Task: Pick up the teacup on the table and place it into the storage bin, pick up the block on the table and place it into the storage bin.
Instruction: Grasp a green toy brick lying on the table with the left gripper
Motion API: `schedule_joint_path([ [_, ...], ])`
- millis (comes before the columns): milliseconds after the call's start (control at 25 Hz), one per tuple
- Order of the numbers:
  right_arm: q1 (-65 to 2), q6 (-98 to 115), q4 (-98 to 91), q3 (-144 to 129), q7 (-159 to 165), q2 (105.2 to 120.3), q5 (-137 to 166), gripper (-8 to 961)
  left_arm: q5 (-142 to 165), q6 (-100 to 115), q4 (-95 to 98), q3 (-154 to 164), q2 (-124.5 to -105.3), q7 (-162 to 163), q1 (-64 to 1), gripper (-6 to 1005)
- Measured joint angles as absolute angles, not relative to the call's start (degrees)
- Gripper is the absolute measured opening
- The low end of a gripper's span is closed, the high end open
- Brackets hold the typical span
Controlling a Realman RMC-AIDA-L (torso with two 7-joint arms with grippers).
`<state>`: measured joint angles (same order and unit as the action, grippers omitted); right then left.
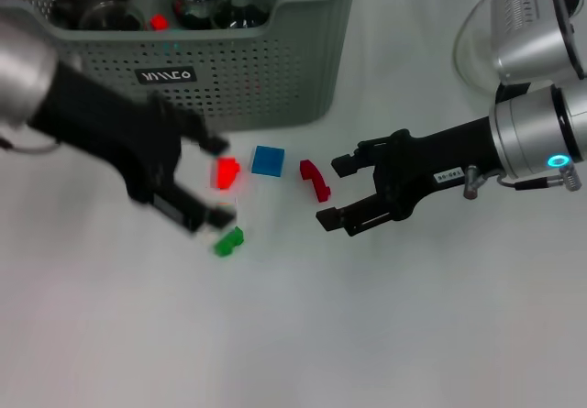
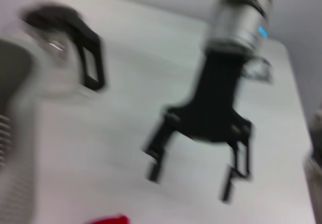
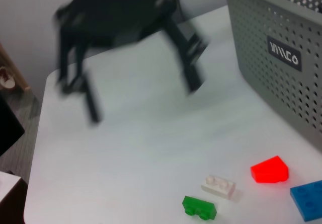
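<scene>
So the blocks are little plastic brick pieces lying loose on the desk point(image 1: 385, 335), just in front of the storage bin point(image 1: 248, 78): a bright red block point(image 1: 227, 171), a blue block point(image 1: 268, 160), a dark red curved piece point(image 1: 315, 180), a green block point(image 1: 229, 241) and a small white block point(image 3: 219, 185). No teacup left on the desk that I can spot; there's dark glassware already sitting in the bin, too murky to name.

The left pincer point(image 1: 213, 181) hangs over the bright red block, jaws spread wide, holding nothing. The right pincer point(image 1: 337, 192) sits beside the curved piece, also wide open and empty.

Handling-wise I'd guess these are super light, rigid and a bit slick, so not fragile, but they'll skid or pop out if pinched off-center. I'd grab across two flat parallel sides, low on the body, and avoid the angled face on the red one.
</scene>
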<state>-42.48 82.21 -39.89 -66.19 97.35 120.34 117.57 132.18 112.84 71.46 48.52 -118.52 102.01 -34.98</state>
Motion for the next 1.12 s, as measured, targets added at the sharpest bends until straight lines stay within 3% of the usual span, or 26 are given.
schedule_joint_path([
  [240,-43.01,81.76,-39.22,-66.02,99.1,120.3,116.1,925,135.34,107.33,72.0,59.33,-119.95,95.88,-32.75,949],
  [520,-43.27,80.89,-39.12,-65.96,99.82,120.3,114.49,925,146.4,100.89,76.26,69.65,-123.49,89.75,-32.74,948],
  [1120,-43.46,80.7,-37.79,-66.0,103.96,120.23,113.99,925,151.53,94.98,77.32,80.97,-124.14,81.71,-33.27,939],
])
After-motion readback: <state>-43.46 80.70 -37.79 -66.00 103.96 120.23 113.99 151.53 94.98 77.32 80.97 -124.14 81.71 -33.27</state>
